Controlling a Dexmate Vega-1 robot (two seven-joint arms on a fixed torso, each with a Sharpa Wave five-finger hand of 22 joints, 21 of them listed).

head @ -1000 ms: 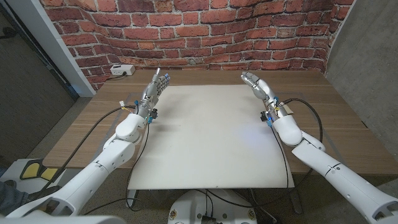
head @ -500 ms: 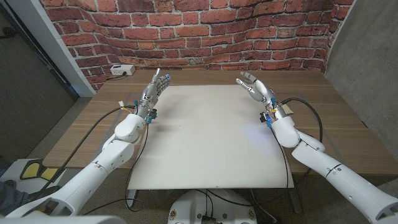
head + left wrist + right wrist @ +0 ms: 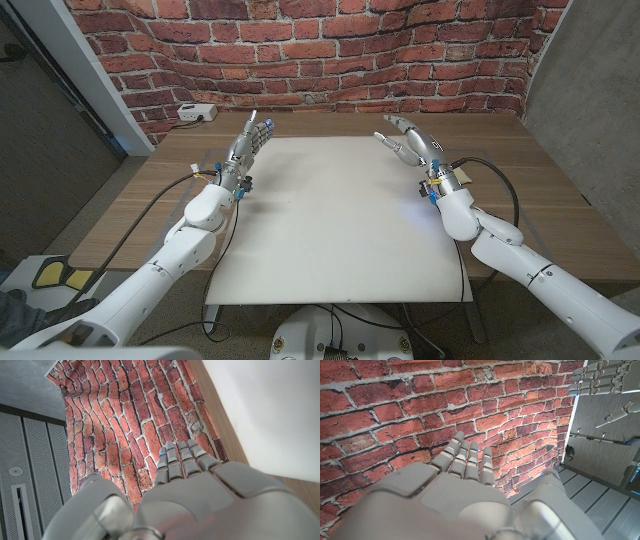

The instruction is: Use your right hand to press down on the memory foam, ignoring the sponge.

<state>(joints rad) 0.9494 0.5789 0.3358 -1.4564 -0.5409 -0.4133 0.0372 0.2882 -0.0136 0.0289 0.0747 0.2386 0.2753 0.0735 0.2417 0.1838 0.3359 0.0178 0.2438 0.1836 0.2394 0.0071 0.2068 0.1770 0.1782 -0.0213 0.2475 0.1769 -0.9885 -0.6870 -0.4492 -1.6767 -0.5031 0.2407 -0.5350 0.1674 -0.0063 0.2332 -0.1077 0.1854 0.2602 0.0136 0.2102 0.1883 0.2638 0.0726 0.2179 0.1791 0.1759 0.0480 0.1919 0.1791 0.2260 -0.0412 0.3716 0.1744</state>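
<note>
Looking down on the wooden table (image 3: 530, 170), what lies on it?

A large white sheet (image 3: 330, 230) covers its middle, from the near edge almost to the far edge. Whether this is the memory foam cannot be told.

Where is the right hand?

The right hand (image 3: 410, 140) is at the sheet's far right corner, its fingers (image 3: 392, 137) apart and gently curved, holding nothing. The right wrist view shows that hand (image 3: 445, 495) against the brick wall (image 3: 300, 50).

And the left hand?

The left hand (image 3: 250, 140) is at the sheet's far left corner, fingers straight and side by side, empty; its wrist view shows it (image 3: 200, 495) beside the sheet's edge. A small white box (image 3: 195, 113) sits at the table's far left corner.
</note>
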